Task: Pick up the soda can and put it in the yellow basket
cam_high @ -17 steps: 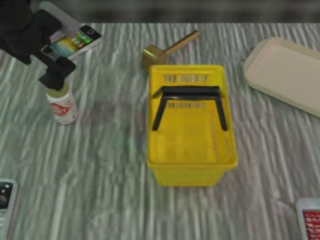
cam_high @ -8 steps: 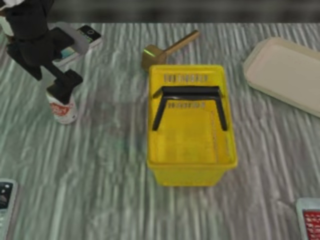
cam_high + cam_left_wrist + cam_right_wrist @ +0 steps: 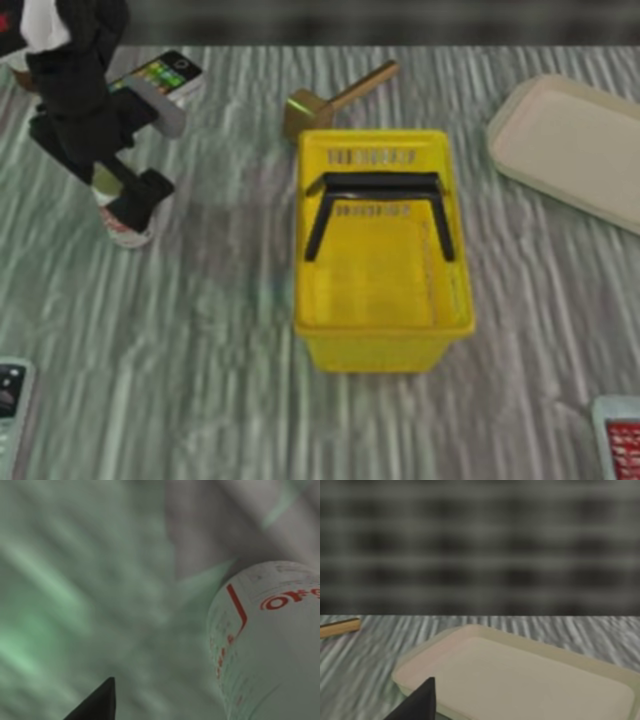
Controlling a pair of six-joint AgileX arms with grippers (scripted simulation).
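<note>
Hovering over the table's far left, my left gripper (image 3: 125, 190) sits directly above the soda can (image 3: 127, 228), which stands upright below it, well left of the yellow basket (image 3: 383, 345). Whether its fingers are apart or clamped I cannot tell; the left wrist view shows the can's white wall (image 3: 272, 645) close beside one dark fingertip. My left arm is plainly nearer; my right arm stays parked by the beige tray (image 3: 520, 680).
</note>
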